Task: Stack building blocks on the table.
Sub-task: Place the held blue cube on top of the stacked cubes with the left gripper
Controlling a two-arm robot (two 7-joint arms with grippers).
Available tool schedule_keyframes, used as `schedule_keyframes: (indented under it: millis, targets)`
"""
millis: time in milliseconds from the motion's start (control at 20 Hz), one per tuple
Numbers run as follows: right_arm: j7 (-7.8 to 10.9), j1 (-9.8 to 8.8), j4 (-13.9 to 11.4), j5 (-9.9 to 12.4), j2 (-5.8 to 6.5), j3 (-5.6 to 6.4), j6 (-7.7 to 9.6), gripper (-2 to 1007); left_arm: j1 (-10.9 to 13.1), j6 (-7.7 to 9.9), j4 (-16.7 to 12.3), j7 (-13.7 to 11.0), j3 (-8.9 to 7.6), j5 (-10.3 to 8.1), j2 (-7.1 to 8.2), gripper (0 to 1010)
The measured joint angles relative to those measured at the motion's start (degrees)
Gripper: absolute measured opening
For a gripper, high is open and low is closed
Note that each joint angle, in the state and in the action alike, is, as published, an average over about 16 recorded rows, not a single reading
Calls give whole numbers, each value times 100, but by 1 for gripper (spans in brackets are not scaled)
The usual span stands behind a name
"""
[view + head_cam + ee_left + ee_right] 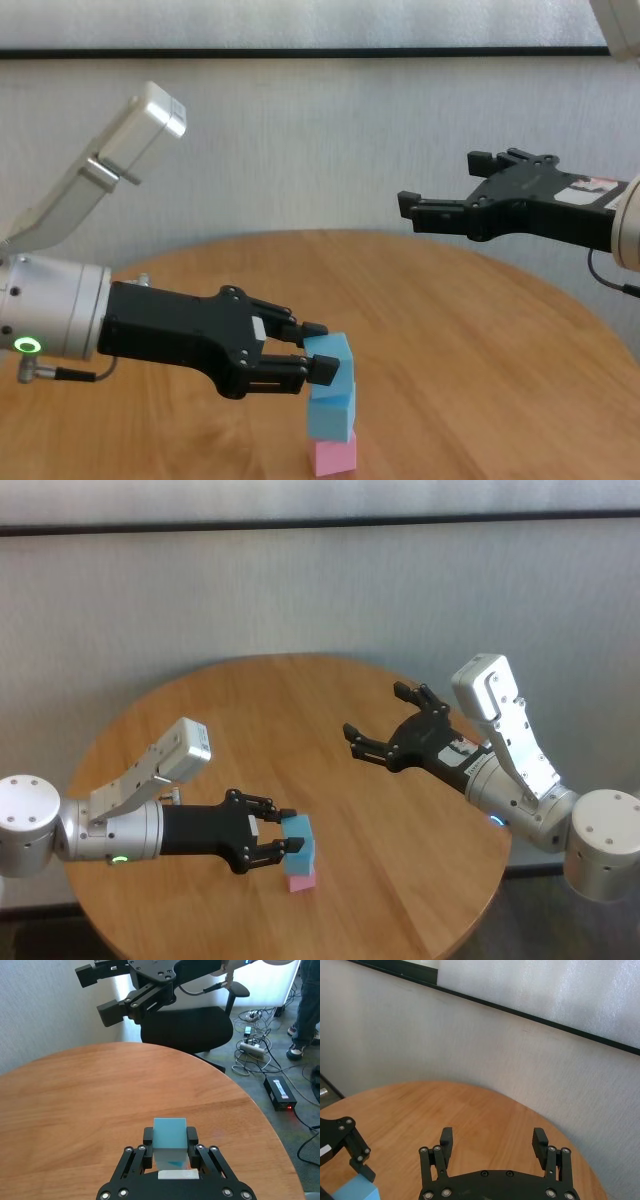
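Lower left of chest view: left gripper [322,352] clenched on top light blue block [331,356], sitting on second light blue block [332,412] over pink block [335,456], bottom centre on table [480,340]. Upper right: right gripper [440,186] spread wide, raised, grasping nothing.

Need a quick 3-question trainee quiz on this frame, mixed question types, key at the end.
1. True or false: the pink block sits at the bottom of the stack on the table.
2. The left claw is shut on which block? A) the top blue block B) the middle blue block C) the pink one
3. Fill in: the right claw hangs above the table with its fingers ____ and nothing between them.

Key: 1 true; 2 A; 3 open.
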Motion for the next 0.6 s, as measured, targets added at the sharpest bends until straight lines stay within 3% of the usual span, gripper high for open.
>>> schedule_keyframes:
  millis: [600]
  targets:
    - [0,0,0,0,0,0,0,1001,-66,-17,76,9,108,-95,17,407]
